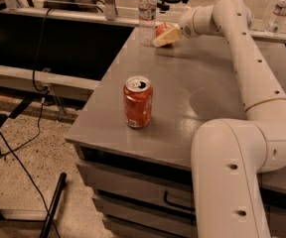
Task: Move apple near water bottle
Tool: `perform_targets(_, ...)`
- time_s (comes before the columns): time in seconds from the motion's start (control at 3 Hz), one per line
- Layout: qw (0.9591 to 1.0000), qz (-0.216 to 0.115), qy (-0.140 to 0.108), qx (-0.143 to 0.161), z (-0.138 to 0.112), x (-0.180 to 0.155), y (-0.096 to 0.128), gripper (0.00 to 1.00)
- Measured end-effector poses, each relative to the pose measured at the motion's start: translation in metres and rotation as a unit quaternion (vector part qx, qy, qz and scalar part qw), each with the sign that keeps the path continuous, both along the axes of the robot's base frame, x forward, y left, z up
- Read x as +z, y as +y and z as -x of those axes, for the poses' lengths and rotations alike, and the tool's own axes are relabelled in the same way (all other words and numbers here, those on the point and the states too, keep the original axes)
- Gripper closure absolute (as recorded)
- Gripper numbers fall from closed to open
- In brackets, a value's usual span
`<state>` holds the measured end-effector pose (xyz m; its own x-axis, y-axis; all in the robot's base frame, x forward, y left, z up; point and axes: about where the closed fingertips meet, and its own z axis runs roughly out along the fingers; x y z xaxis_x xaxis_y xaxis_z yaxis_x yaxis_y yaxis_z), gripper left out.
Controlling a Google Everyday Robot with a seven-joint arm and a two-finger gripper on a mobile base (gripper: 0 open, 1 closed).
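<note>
The apple, red-orange, sits at the far end of the grey table, beside the pale fingers of my gripper. The gripper is open by the apple, which is partly hidden behind the near finger. The water bottle, clear with a white cap and pale label, stands upright at the far left corner of the table, just left of the apple with a small gap between them.
An orange-red soda can stands upright near the table's front left edge. A second clear bottle stands at the far right. My arm arches over the table's right side. Drawers are below the tabletop; cables lie on the floor at left.
</note>
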<state>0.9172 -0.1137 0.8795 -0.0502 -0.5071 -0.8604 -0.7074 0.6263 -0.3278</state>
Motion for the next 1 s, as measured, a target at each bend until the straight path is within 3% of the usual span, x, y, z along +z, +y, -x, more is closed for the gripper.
perform_targets(0.33, 1.0, 0.003, 0.005, -0.003, 0.001, 0.002, 0.001, 0.0)
perform_targets(0.67, 0.9995, 0.025, 0.0, -0.02, 0.023, 0.044, -0.003, 0.0)
perform_targets(1.0, 0.9994, 0.029, 0.004, -0.018, 0.027, 0.042, 0.002, 0.0)
